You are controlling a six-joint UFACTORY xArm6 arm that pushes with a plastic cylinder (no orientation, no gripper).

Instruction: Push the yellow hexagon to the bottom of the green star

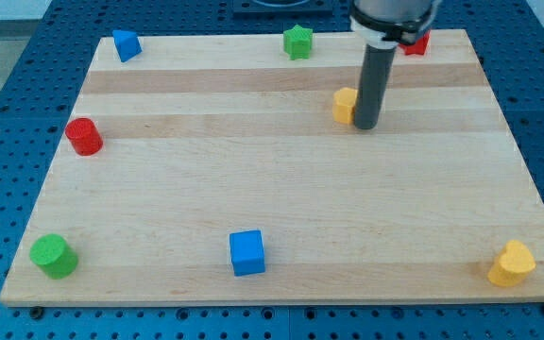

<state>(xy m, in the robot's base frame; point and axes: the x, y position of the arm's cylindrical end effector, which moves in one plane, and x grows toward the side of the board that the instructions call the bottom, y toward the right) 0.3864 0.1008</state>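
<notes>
The yellow hexagon (345, 104) lies in the upper middle-right of the wooden board (281, 189), partly hidden by my rod. My tip (366, 126) rests on the board right against the hexagon's right side. The green star (297, 42) sits near the board's top edge, up and to the left of the hexagon, clearly apart from it.
A blue block (126, 44) is at the top left, a red block (415, 42) at the top right behind the arm. A red cylinder (83, 136) is at the left, a green cylinder (53, 255) bottom left, a blue cube (247, 252) bottom middle, a yellow block (512, 263) bottom right.
</notes>
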